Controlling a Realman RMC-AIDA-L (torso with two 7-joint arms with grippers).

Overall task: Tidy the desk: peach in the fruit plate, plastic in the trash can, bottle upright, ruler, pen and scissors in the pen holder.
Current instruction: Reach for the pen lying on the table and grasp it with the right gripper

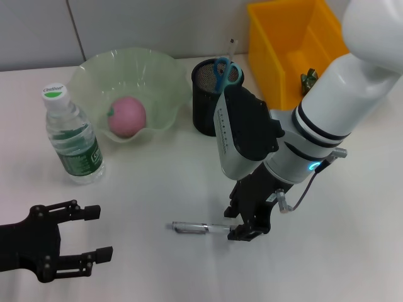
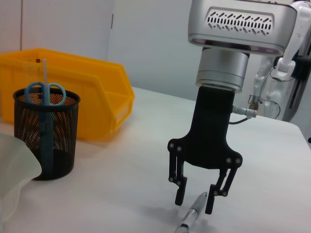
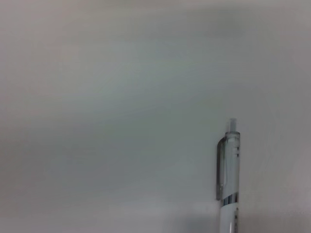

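A clear silver pen lies on the white table. My right gripper is open and low over the pen's right end, one finger on each side. The left wrist view shows that gripper straddling the pen. The right wrist view shows only the pen's clip end. The black mesh pen holder holds blue-handled scissors and a clear ruler. A pink peach lies in the green fruit plate. The water bottle stands upright. My left gripper is open and empty at the front left.
A yellow bin stands at the back right, behind my right arm, with a crumpled greenish piece inside. The pen holder and the bin also show in the left wrist view.
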